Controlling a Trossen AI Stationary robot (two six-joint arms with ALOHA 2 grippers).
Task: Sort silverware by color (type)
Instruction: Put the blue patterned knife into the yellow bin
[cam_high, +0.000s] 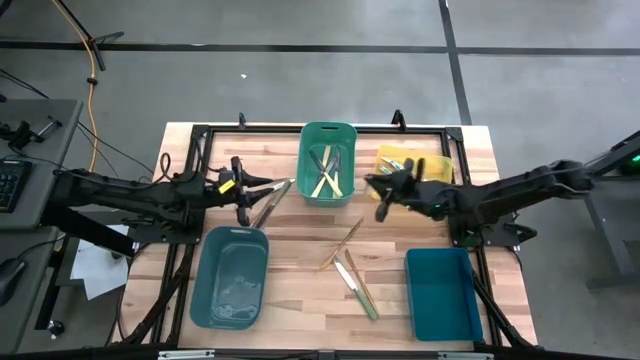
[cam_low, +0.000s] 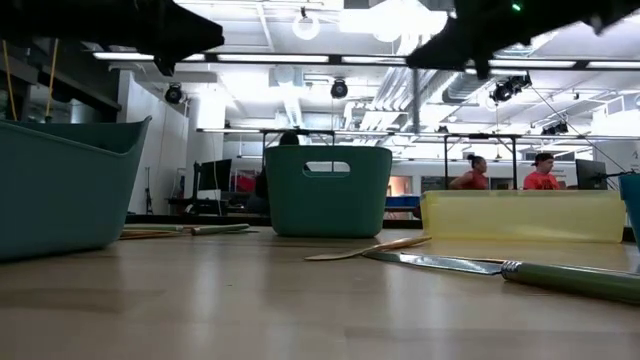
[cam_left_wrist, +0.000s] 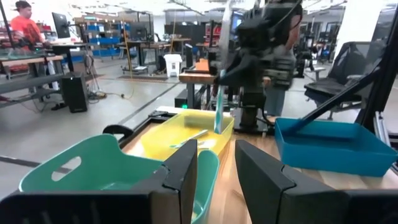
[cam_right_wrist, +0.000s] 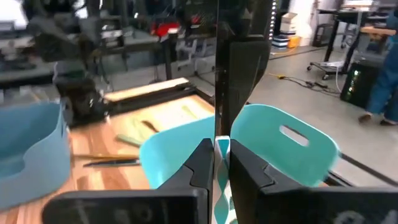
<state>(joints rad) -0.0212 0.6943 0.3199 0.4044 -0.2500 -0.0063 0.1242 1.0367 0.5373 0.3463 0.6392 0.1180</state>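
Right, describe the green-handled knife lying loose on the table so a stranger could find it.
Start at the dark blue bin at the table's front right. Just to its left, several utensils lie loose on the wood; the green-handled knife is the nearest the front edge. The neighbours are thin and brownish.

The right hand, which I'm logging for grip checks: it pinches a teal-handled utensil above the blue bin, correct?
Not quite. The right hand pinches the teal-handled utensil beside the yellow bin, not above the blue bin; the high view shows it.
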